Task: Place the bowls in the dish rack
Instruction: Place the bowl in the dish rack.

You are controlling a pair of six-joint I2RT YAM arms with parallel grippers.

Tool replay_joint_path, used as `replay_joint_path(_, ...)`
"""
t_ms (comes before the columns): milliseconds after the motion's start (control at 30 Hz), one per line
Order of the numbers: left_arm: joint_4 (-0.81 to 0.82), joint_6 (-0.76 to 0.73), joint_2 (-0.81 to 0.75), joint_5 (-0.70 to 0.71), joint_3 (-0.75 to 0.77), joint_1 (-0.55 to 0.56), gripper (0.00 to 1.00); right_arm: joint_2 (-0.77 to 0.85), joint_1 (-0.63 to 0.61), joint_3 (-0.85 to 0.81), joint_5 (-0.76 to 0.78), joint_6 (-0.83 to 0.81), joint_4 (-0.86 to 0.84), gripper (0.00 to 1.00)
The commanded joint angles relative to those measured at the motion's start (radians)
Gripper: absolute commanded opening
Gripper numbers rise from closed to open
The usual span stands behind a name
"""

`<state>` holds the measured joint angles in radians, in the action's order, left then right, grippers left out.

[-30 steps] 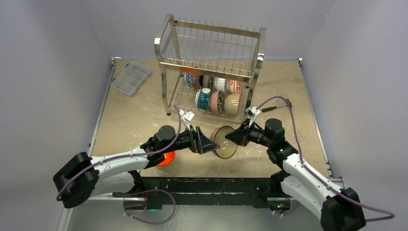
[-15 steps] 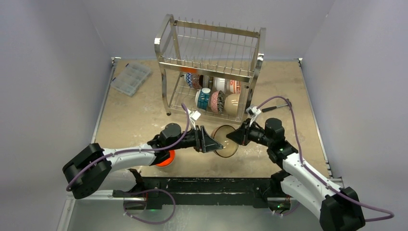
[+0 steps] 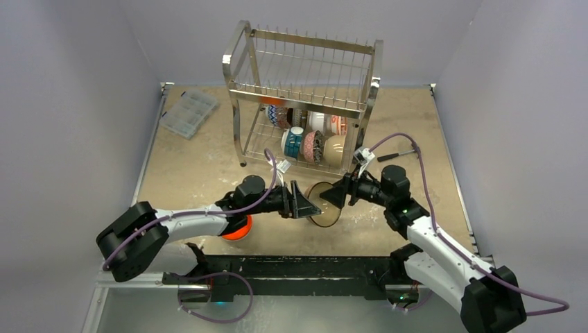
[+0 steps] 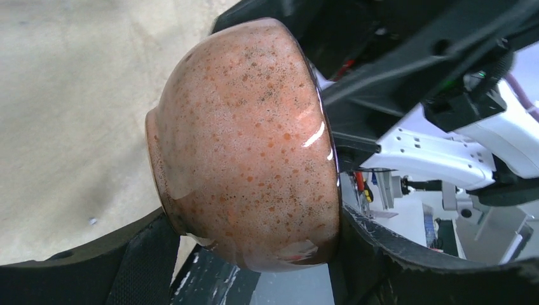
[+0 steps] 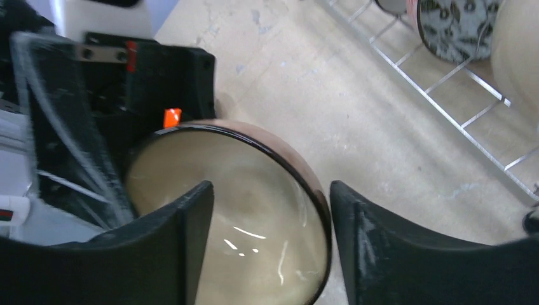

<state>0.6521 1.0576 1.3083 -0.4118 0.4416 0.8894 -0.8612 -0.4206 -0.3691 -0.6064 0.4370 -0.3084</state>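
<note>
Brown speckled bowl (image 4: 248, 152) lies on its side, clamped foot-to-rim in left gripper (image 3: 301, 201), just near of dish rack (image 3: 303, 104). Right gripper (image 5: 272, 197) is spread wide at the bowl's mouth, holding nothing.

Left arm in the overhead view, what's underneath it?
An orange-red bowl sits on the table, partly showing below the left arm. The arm covers the bowl's upper part, so its inside and whether it stands upright can't be seen.
</note>
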Motion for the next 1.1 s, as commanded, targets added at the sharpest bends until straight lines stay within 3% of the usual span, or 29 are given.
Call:
replay_joint_path(0, 0.077, 0.02, -0.011, -0.013, 0.044, -0.047, 0.0, 0.026, -0.004, -0.068, -0.004, -0.004, -0.048, 0.75)
replay_joint_path(200, 0.072, 0.013, -0.017, -0.018, 0.036, -0.131, 0.0, 0.055, -0.004, -0.076, 0.035, -0.025, 0.012, 0.98)
replay_joint_path(500, 0.068, 0.009, -0.064, -0.045, 0.032, -0.291, 0.0, 0.082, -0.004, -0.081, 0.058, -0.043, 0.058, 0.99)
replay_joint_path(833, -0.109, -0.096, -0.205, -0.016, 0.076, -0.523, 0.0, 0.071, -0.004, -0.062, 0.04, -0.061, 0.062, 0.99)
replay_joint_path(1067, -0.107, -0.123, -0.179, -0.006, 0.134, -0.609, 0.0, 0.063, -0.004, -0.064, 0.032, -0.075, 0.072, 0.99)
